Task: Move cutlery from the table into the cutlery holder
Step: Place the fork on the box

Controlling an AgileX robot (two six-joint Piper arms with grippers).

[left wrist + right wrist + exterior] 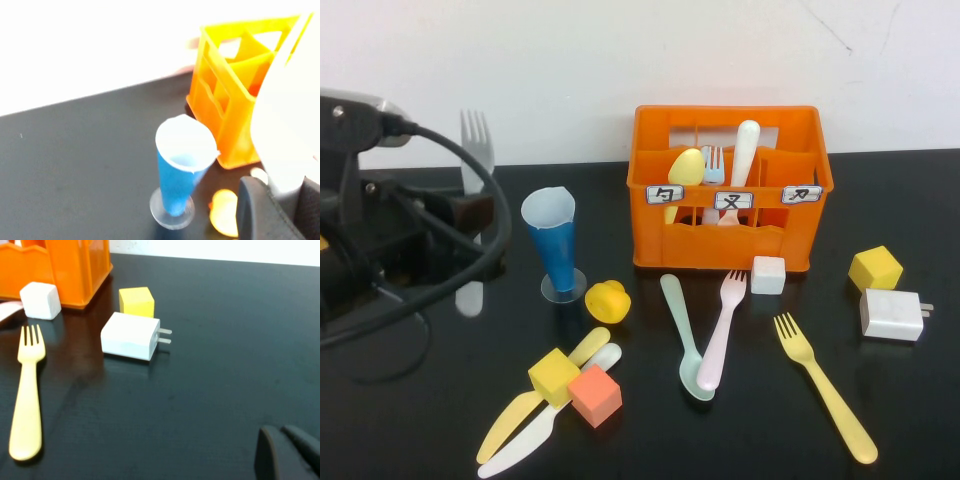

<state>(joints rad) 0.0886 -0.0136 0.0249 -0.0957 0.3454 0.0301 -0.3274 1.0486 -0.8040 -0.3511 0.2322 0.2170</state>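
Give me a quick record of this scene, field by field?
left gripper: at table's left side, raised, holding a pale fork upright
right gripper: raised over the table, near the charger
cutlery holder: holds spoon, fork, knife
still on table: yellow fork, pink fork, mint spoon, two knives

Inside the cutlery holder point(730, 215) a spoon point(687, 166), a small fork point(714, 160) and a long handle point(746, 150) are stood. Just before it a crossed spoon point(682, 335) and fork point(722, 330) are laid. To its right front a plug point(891, 314) is placed, with the right gripper point(284, 452) nearer than that. To its left a cup point(553, 245) is set, and farther left a raised fork point(475, 135) is held upright by the left gripper point(470, 210).
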